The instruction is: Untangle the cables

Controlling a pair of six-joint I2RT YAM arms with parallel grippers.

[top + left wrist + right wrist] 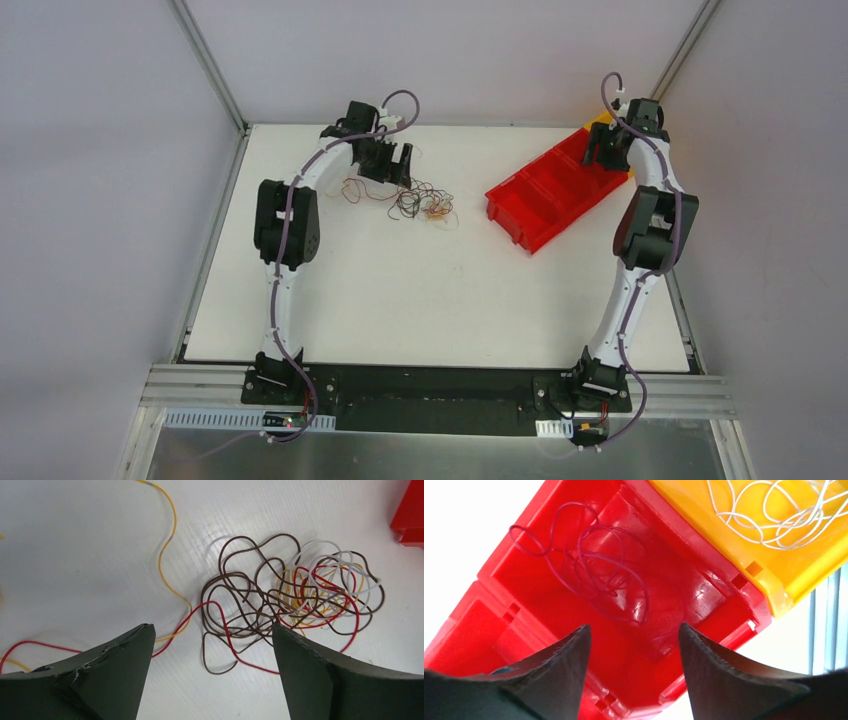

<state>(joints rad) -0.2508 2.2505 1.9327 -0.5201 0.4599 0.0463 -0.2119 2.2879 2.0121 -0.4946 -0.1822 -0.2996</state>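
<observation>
The cables (295,597) lie in a loose tangle of brown, red, white and yellow wires on the white table, also seen from above (415,200). A yellow strand (167,550) and a red strand (30,645) trail off to the left. My left gripper (212,630) is open and empty just above the table, at the tangle's near left edge, its fingers either side of a brown loop. My right gripper (634,630) is open and empty above the red bin (544,600), which holds a coiled purple wire (594,570).
The red divided bin (550,190) sits at the table's back right. A yellow bin (774,545) behind it holds a coiled white wire (774,515). The table's right edge and a metal rail (829,615) lie beside the bins.
</observation>
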